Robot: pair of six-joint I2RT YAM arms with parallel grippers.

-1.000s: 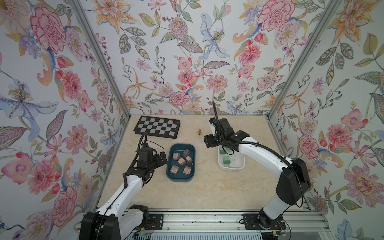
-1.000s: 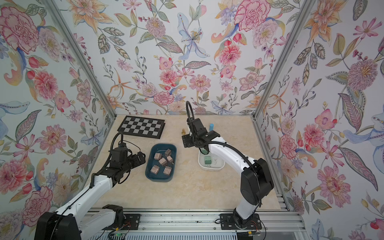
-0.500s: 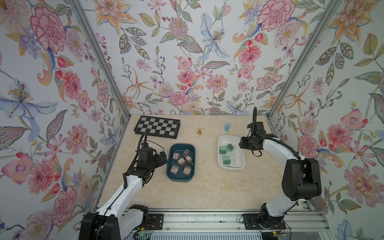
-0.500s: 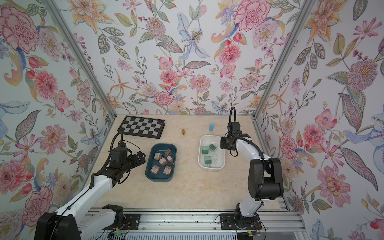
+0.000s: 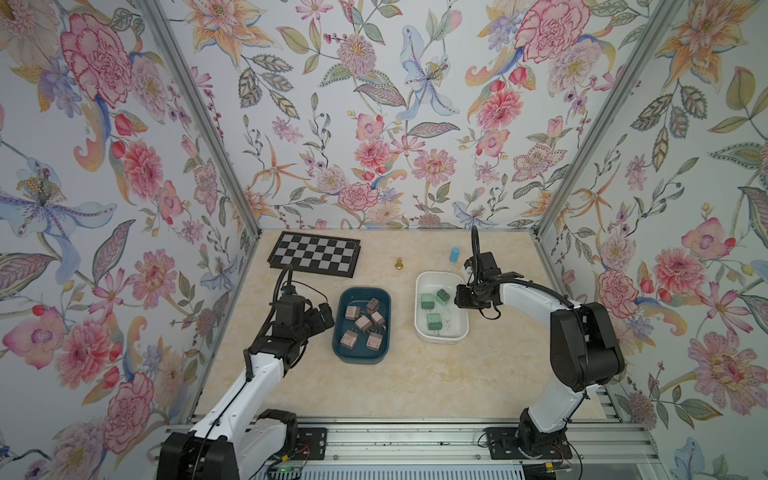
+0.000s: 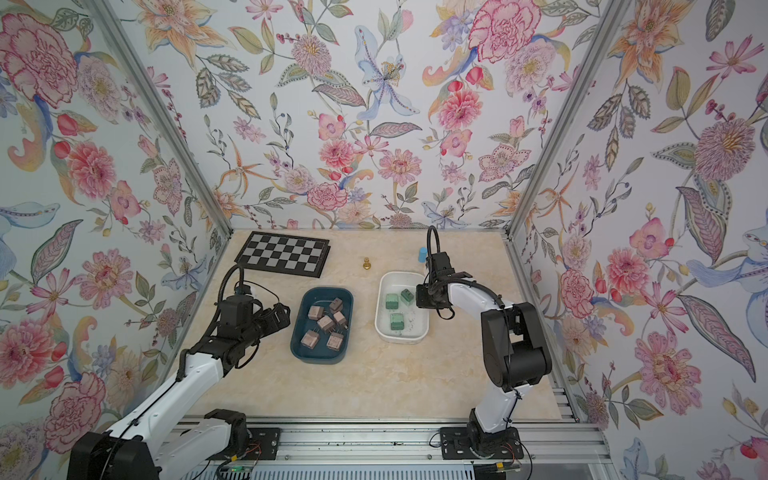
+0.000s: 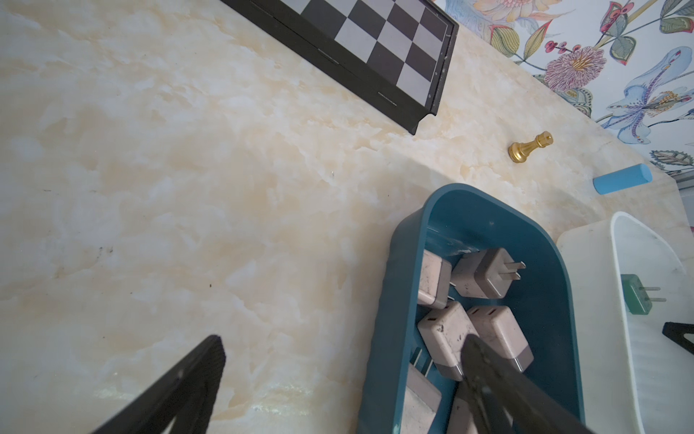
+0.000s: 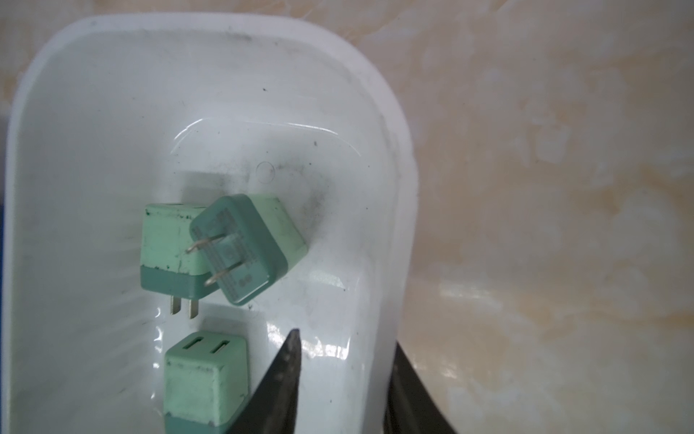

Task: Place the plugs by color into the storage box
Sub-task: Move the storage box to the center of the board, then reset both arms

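Green plugs (image 5: 427,301), three of them, lie in the white box (image 5: 440,337), just left of the right gripper (image 8: 345,338). We see its jaws at a narrow gap astride the box's right wall, holding no plug; whether they touch the wall we cannot tell. Six brownish-pink plugs (image 5: 363,322) sit in the blue box (image 5: 337,332), just right of the left gripper (image 7: 342,338), which is spread wide and empty.

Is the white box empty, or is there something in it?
Not empty. Three green plugs lie inside the white box, visible in both top views.
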